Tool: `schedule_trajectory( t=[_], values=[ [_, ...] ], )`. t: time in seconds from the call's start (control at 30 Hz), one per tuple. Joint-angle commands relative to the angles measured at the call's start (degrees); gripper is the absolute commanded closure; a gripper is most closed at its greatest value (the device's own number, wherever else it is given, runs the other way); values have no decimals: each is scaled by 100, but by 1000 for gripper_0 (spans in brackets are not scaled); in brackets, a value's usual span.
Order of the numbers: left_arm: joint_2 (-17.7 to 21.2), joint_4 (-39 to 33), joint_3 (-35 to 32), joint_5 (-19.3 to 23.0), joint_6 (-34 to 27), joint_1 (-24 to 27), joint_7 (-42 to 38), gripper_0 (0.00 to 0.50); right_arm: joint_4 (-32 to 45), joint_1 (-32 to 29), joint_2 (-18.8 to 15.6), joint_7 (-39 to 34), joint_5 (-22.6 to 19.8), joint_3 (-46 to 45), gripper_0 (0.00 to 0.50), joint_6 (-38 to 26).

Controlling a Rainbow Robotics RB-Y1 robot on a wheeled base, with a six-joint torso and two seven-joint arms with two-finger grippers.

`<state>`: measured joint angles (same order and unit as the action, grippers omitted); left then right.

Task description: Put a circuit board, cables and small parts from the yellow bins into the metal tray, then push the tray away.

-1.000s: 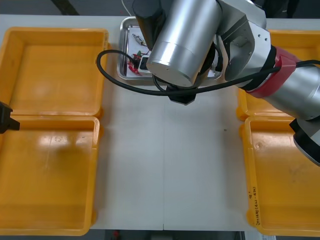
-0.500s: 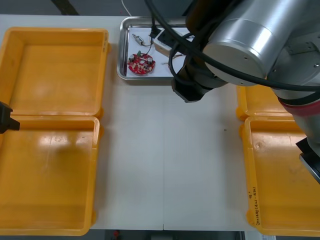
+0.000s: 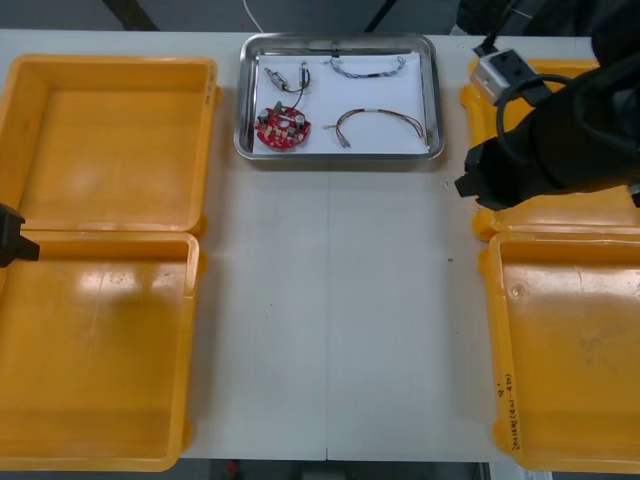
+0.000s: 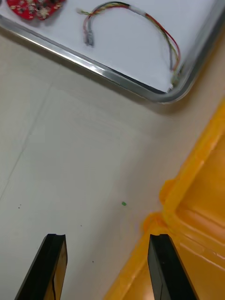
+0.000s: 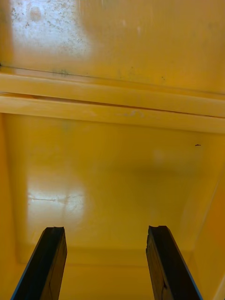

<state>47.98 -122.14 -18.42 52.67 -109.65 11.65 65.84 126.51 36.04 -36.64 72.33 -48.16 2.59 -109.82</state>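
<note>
The metal tray (image 3: 432,100), white inside, stands at the table's far middle. In it lie a round red circuit board (image 3: 283,127), a red and yellow cable (image 3: 380,120), a twisted blue and white cable (image 3: 365,66) and small metal parts (image 3: 276,74) with a black cable (image 3: 297,82). My right arm (image 3: 545,140) hangs over the far right bin, just right of the tray. The right gripper (image 4: 107,269) is open and holds nothing, above bare table by the tray's near right corner (image 4: 140,89). My left gripper (image 5: 107,267) is open and idle over the left bins.
Two yellow bins (image 3: 110,140) sit at the left and two (image 3: 570,350) at the right, their insides bare where they show. The rim of a right bin (image 4: 187,206) lies beside the right gripper's fingers. A wide strip of table (image 3: 330,320) runs between the bins.
My right arm has swung off the tray toward the right bins, uncovering the tray and its contents. The left arm has stayed put.
</note>
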Motion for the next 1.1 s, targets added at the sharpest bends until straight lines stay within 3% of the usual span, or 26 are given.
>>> schedule_trajectory(
  t=[0.03, 0.53, 0.87, 1.1],
  values=[
    [256, -161, -170, 41, -35, -84, 209, 0, 181, -545, -370, -105, -212, -927, 0, -18],
    [256, -161, -170, 41, -35, -84, 209, 0, 190, -1969, -511, -61, -168, -2553, 0, -18],
    [256, -161, -170, 41, -35, -84, 209, 0, 173, -2689, -502, 62, 78, -2948, 0, -18],
    [256, -161, -170, 41, -35, -84, 209, 0, -153, -2813, -511, 150, 70, -2975, 0, -18]
  ],
)
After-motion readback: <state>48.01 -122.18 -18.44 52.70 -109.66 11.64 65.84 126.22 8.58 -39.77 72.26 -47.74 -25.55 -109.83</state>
